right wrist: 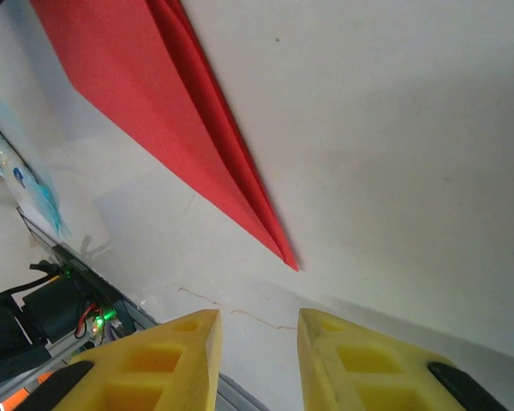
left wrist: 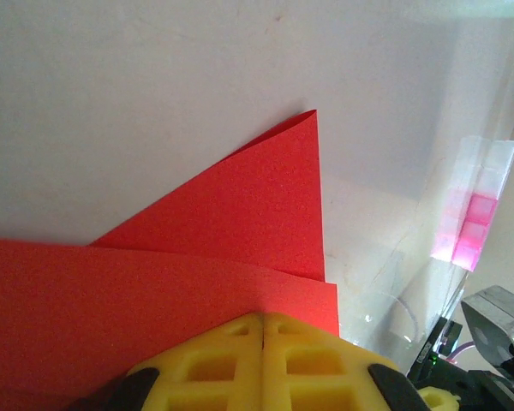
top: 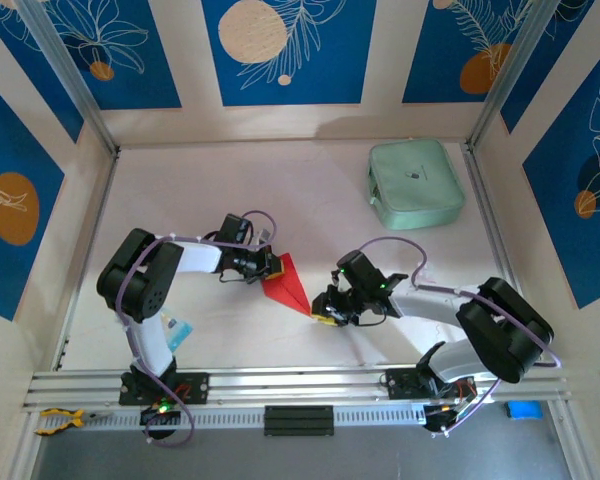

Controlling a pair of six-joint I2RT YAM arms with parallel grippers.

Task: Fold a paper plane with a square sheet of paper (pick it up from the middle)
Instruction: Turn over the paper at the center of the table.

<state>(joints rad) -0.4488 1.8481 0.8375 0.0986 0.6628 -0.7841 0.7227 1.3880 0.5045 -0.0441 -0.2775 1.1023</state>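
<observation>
My left tool is clamped shut on the wide tail end of the paper plane. The plane sits between the two arms over the desk, and I cannot tell whether it rests flat. Its nose points toward my right side. I judge the red dart feather-light, thin and easy to crumple. It would likely skate on the smooth desk and flop if taken by a single flap. The safest hold looks to be across the central ridge near mid-length, where the layers stack. My right tool waits just off the nose, jaws parted, holding nothing.
</observation>
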